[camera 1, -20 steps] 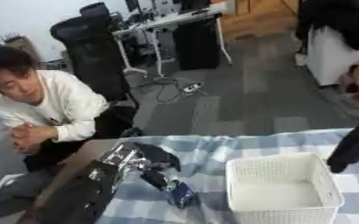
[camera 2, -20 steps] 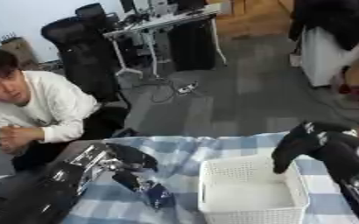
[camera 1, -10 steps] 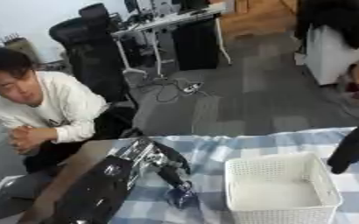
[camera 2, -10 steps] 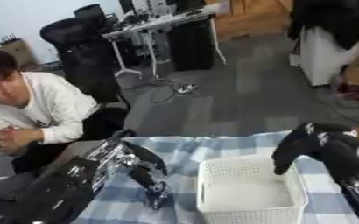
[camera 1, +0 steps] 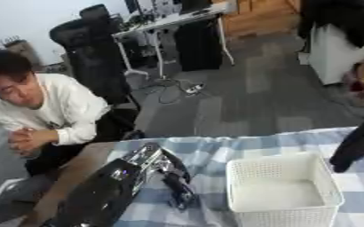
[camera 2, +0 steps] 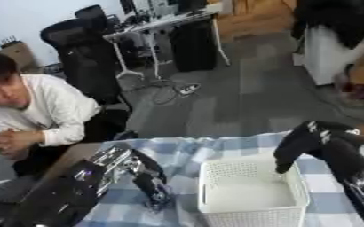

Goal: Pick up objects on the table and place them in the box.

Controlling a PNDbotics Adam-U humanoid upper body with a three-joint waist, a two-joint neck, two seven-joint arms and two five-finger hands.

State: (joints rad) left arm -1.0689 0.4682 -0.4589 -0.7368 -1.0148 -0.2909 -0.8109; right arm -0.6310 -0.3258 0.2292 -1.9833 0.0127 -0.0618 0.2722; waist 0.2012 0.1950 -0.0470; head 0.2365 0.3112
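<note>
Left hand [camera 2: 148, 177] at table's left, just left of basket, fingers pointing down at small dark-blue object [camera 2: 158, 198] lying on checked cloth [camera 2: 185, 148]; whether object clamped or not, cannot tell. Right hand [camera 2: 306, 142] hovers above basket's far right corner, fingers drooping, relaxed, holding nothing. White mesh basket [camera 2: 251, 212] right of centre, interior looks bare.
</note>
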